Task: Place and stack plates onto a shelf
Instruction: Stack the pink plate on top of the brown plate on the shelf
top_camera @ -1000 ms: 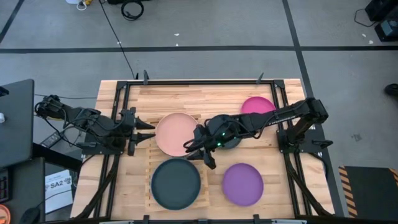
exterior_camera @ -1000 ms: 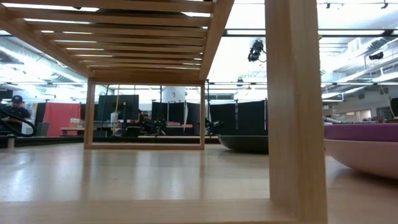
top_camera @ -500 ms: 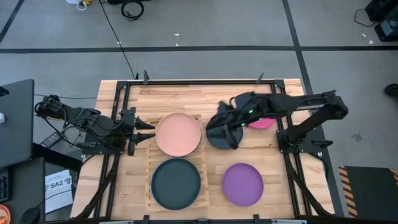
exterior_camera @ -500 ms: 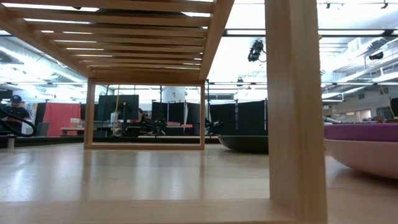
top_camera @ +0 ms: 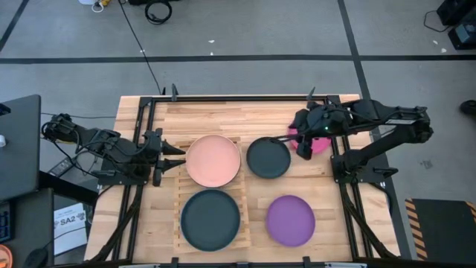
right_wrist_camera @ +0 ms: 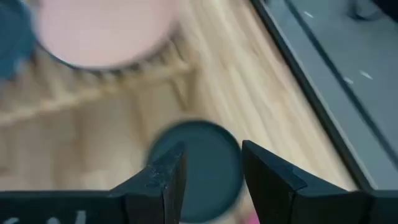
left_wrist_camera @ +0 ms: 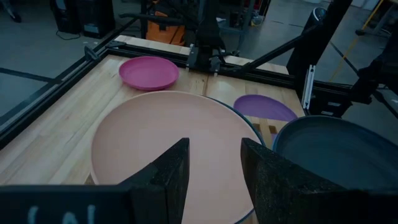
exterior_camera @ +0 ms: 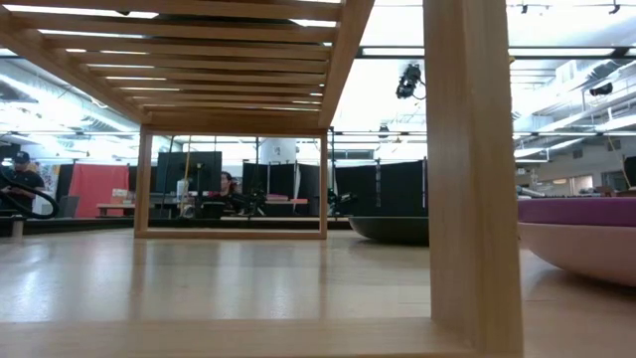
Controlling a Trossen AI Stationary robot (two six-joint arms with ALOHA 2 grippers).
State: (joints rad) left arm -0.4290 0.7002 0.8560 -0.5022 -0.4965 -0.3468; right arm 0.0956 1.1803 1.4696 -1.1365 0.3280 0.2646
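A salmon pink plate (top_camera: 213, 160) lies on the far half of the slatted shelf (top_camera: 243, 188), with a teal rim (left_wrist_camera: 254, 129) showing under it. A dark grey plate (top_camera: 210, 219) lies on the shelf's near half. Another dark plate (top_camera: 268, 157) rests flat on the tabletop to the right of the shelf. A purple plate (top_camera: 291, 220) lies near right, and a magenta plate (top_camera: 318, 143) far right. My right gripper (top_camera: 301, 151) hangs open over the magenta plate's left edge, holding nothing. At the salmon plate's left rim, my left gripper (top_camera: 178, 155) waits, open.
Black metal rails (top_camera: 336, 149) run along the table's sides, next to the arm bases. In the low view a wooden post (exterior_camera: 472, 179) stands close in front, and people show in the room beyond. Bare planks (top_camera: 223, 119) lie along the far edge.
My right gripper has drawn back from beside the salmon plate, across the dark plate, toward the table's far right, rising and tipping as it went. The dark plate that the arm covered now shows whole on the table. No plate has visibly shifted.
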